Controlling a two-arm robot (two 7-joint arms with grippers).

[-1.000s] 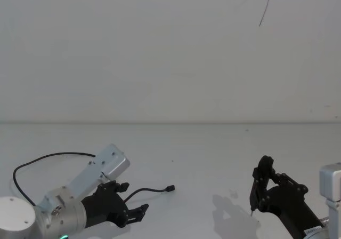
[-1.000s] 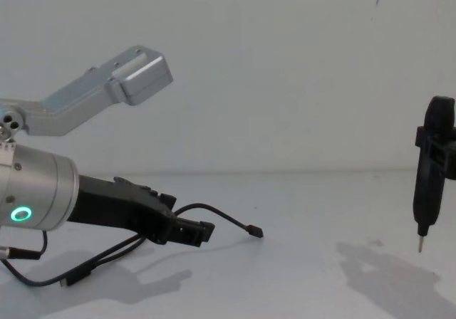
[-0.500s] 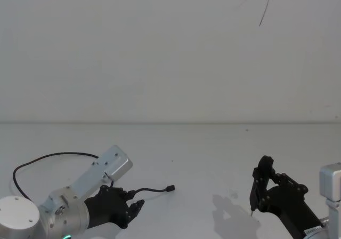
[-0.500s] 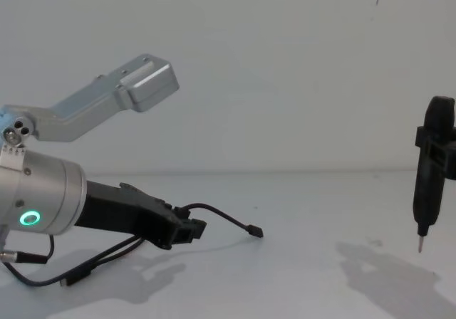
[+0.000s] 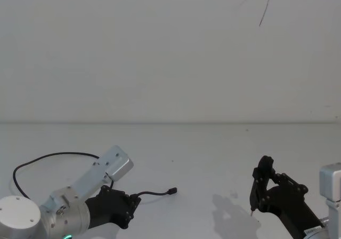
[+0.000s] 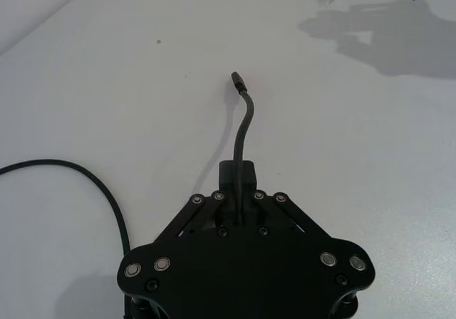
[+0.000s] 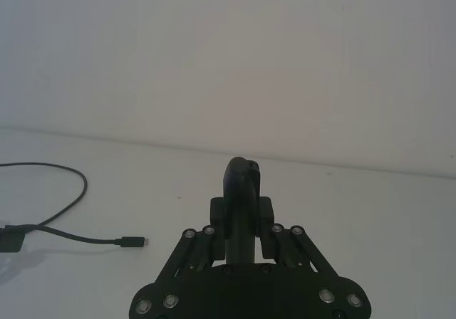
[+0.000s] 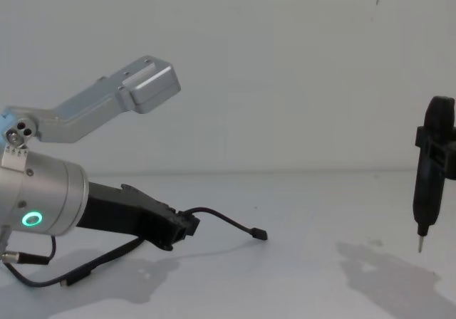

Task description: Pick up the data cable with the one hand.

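A: Head view?
B: The left gripper (image 5: 131,202) is low over the table (image 5: 213,159), seemingly pinched on the cable (image 5: 155,194); the right gripper (image 5: 260,188) is parked at the right, clasping a tool (image 5: 264,167).
A: Left wrist?
B: Jaws closed on the cable (image 6: 244,123) — its plug (image 6: 237,81) sticks out ahead.
A: Chest?
B: The cable (image 8: 228,218) juts from the left gripper (image 8: 189,224), plug near the table.

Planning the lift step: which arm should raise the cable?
Left. The left gripper is shut on the cable near its plug; the right gripper stands far to the right, holding a screwdriver.
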